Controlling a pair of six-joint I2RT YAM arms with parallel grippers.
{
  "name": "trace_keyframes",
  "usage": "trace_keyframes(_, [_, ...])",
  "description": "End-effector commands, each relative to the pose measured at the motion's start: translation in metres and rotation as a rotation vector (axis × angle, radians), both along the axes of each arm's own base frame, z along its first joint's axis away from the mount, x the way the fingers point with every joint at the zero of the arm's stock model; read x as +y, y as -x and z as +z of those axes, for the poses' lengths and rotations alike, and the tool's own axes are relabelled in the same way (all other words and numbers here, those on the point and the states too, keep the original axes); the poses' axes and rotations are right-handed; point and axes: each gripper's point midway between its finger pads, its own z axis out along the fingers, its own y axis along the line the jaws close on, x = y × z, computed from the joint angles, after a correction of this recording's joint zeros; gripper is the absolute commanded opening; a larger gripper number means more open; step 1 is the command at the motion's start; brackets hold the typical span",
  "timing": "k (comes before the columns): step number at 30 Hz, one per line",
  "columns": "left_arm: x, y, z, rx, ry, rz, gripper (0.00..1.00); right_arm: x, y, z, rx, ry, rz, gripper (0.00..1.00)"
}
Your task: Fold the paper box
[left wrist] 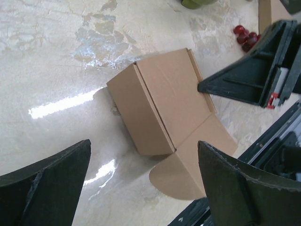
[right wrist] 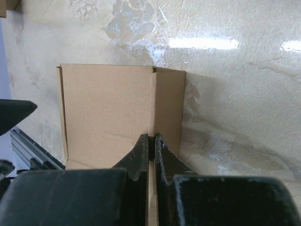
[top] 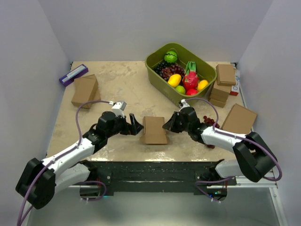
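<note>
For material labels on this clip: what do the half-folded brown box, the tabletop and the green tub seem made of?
Brown half-folded paper box: thin matte cardboard, shown by crisp creases and cut edges. Beige mottled tabletop: glossy marble-look surface with bright reflections; stone or laminate, unclear. Olive-green rectangular tub: probably moulded plastic, smooth with rounded rim.

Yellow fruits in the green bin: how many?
2: one yellow fruit mid-bin beside the dragon fruit, another at the right edge of the green bin. More may be hidden underneath.

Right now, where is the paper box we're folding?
Top view: the paper box sits near the table's front edge, centred between the open left tool and the right tool, which pinches its right edge.
</note>
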Motion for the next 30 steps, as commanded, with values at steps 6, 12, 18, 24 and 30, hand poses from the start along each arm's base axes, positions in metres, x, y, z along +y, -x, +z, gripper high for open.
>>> trace_keyframes(6, [-0.025,-0.025,0.010,0.074,0.273,0.064,1.00,-0.003,0.016,0.002,0.002,-0.014,0.043,0.00])
trace_keyframes(12, [-0.035,-0.014,-0.001,0.140,0.332,0.013,1.00,0.000,0.016,0.019,-0.021,-0.049,0.054,0.00])
trace_keyframes(18, [-0.039,-0.003,-0.011,0.178,0.359,-0.024,1.00,0.005,0.015,0.028,-0.031,-0.072,0.071,0.00])
trace_keyframes(24, [-0.050,0.004,-0.007,0.199,0.420,-0.084,0.95,0.008,0.011,0.030,-0.046,-0.063,0.091,0.00])
trace_keyframes(30, [-0.059,0.010,-0.012,0.245,0.448,-0.136,0.85,0.011,0.011,0.035,-0.061,-0.078,0.107,0.00])
